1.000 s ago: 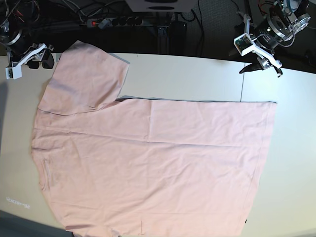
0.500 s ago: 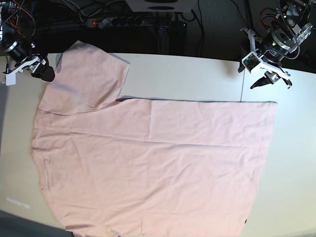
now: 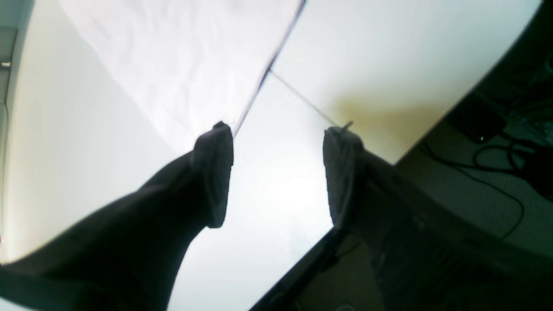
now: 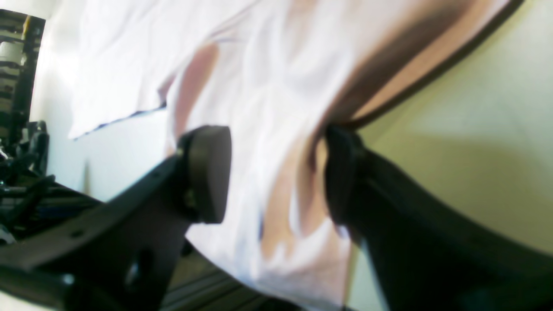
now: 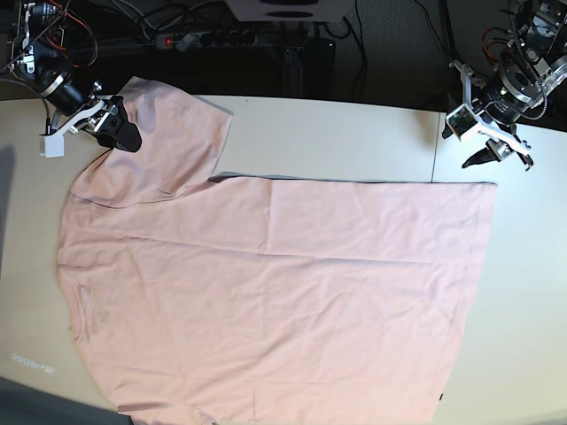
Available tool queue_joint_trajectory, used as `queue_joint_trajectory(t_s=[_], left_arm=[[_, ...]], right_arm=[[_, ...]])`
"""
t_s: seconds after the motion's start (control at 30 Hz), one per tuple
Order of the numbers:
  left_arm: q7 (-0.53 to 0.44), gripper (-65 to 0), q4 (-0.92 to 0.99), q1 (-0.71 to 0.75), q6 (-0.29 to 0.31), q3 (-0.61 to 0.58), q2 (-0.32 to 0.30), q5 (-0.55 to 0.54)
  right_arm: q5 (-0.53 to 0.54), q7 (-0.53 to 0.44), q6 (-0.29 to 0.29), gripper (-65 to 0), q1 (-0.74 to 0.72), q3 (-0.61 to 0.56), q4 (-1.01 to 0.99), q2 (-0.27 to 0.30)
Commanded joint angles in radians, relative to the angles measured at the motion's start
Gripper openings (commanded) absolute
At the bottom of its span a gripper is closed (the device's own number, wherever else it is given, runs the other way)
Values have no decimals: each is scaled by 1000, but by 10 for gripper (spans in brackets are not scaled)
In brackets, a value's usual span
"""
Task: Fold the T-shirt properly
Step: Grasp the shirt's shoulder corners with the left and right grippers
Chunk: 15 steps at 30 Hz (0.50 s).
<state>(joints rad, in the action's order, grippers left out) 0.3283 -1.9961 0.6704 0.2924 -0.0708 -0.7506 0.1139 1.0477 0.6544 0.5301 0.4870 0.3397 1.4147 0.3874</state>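
Lying flat on the tabletop (image 5: pixel 337 133), the T-shirt (image 5: pixel 266 292) runs lengthwise between both hands, collar toward the right hand (image 5: pixel 113 133). Left wrist: the left hand (image 3: pixel 276 172) gapes empty beside the hem corner. Right wrist: wide-open fingers (image 4: pixel 207 172) straddle the sleeve, gripping nothing.

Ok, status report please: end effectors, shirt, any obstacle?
Both end effectors open: left near hem corner, right over sleeve. Shirt flat, unfolded. No obstacle seen.

plain pale pink t-shirt (image 5: pixel 283 283)
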Motion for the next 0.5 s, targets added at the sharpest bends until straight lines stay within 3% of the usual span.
queue_joint_trajectory(t_s=[0.0, 0.27, 0.47], left_arm=[[-13, -289, -14, -3, -19, 8, -17, -2], [-9, -289, -14, -8, -19, 8, -18, -1], [-12, -289, -13, -13, -19, 8, -18, -1]], right_arm=[[-87, 101, 42, -294, 8, -13, -14, -5], [-84, 101, 43, -298, -33, -15, -14, -23], [-69, 61, 43, -468, -33, -15, -14, -22]])
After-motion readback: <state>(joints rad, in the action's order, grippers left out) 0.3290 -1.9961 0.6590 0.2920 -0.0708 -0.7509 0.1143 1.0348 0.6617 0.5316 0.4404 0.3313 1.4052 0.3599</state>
